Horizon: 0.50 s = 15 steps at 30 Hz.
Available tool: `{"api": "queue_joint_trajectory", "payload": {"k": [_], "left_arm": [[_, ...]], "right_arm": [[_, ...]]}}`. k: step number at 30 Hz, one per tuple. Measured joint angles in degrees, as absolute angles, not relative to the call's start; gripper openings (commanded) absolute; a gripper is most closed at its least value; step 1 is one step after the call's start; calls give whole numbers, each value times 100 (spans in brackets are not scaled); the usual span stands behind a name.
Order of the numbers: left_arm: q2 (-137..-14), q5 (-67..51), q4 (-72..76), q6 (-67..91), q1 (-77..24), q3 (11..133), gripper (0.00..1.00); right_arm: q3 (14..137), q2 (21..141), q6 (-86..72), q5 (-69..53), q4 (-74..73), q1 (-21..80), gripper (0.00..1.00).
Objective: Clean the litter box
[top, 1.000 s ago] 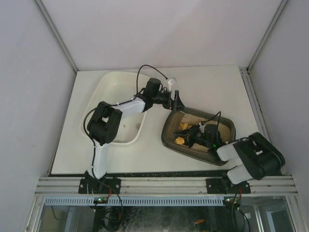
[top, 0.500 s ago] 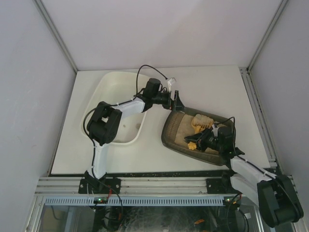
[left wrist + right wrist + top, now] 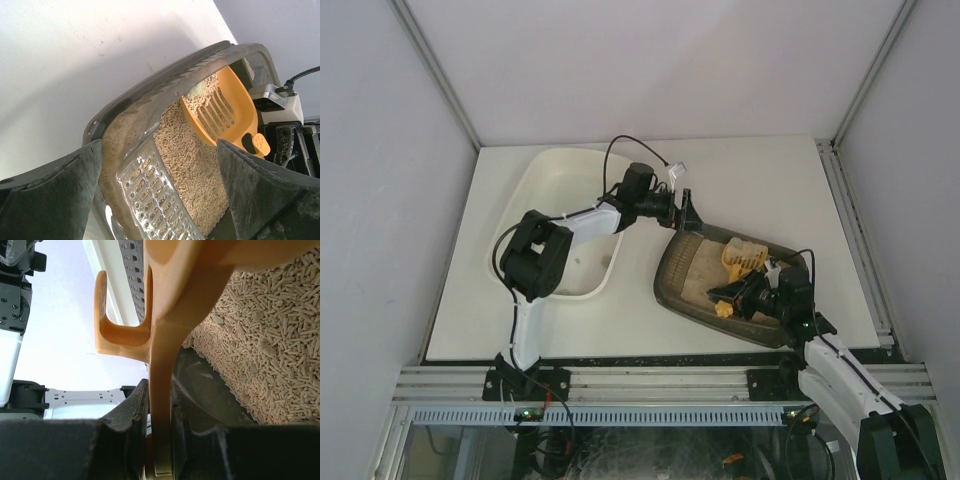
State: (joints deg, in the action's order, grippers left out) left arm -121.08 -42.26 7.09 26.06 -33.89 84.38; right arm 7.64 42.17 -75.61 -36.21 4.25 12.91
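Note:
The dark litter box (image 3: 685, 270) lies right of the table's centre, with pale pellet litter (image 3: 192, 160) inside. My left gripper (image 3: 682, 214) is open at the box's far left corner, its fingers (image 3: 50, 195) either side of the rim (image 3: 165, 85). My right gripper (image 3: 748, 294) reaches in from the near side, shut on the handle (image 3: 162, 390) of an orange slotted scoop (image 3: 740, 253). The scoop (image 3: 220, 110) is tilted up over the far right part of the box, with some litter on its blade.
A larger white tub (image 3: 565, 175) stands left of the litter box, under the left arm. A clear perforated insert (image 3: 155, 195) lies along the box's inner wall. An aluminium rail (image 3: 660, 385) runs along the near edge, and white walls enclose the table.
My right arm has swung its elbow toward the near right. It has carried the scoop a little to the right. The left arm has stayed put.

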Motion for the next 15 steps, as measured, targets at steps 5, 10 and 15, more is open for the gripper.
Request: {"api": "queue_joint_trajectory", "payload": {"k": [5,10,15], "left_arm": [[-12105,-4261,687,2609,-3402,8438,100],[-12097,-4272,650,2604,-3417,8438,100],[-12095,-4274,624,2589,-3430,8438,100]], "right_arm": [[751,3944,-7516,-3701,123,1278,0],[753,3728,-7470,-3833,-189,1275,0],[819,3688,-7395,-3959,-504,1267,0]]}}
